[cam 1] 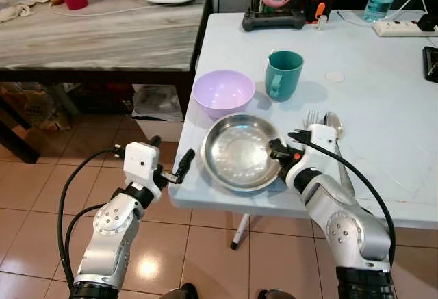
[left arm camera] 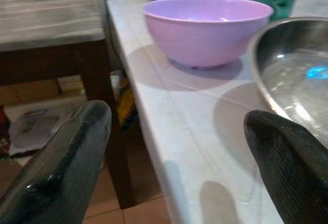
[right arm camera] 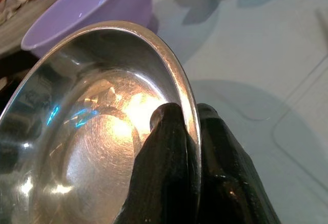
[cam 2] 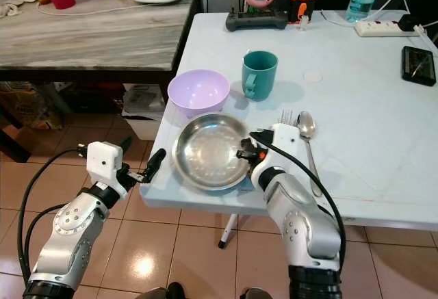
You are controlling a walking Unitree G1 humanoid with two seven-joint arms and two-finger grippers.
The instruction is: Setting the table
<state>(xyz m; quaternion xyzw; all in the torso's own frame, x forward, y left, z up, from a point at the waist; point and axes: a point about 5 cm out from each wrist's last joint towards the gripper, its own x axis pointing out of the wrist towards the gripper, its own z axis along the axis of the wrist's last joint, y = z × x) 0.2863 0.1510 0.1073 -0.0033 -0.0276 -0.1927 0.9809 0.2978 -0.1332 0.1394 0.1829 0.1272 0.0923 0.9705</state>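
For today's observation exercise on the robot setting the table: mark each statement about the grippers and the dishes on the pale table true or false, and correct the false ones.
1. The right gripper pinches the rim of the round steel plate. True.
2. The left gripper holds the lilac plastic bowl. False: it is open at the table edge, holding nothing.
3. The teal mug lies on its side. False: it stands upright.
4. A metal fork and metal spoon lie right of the plate. True.
5. The bowl sits inside the plate. False: it stands beside it, on the table.

Tan tiled floor, pale blue table, marble-top counter beside it
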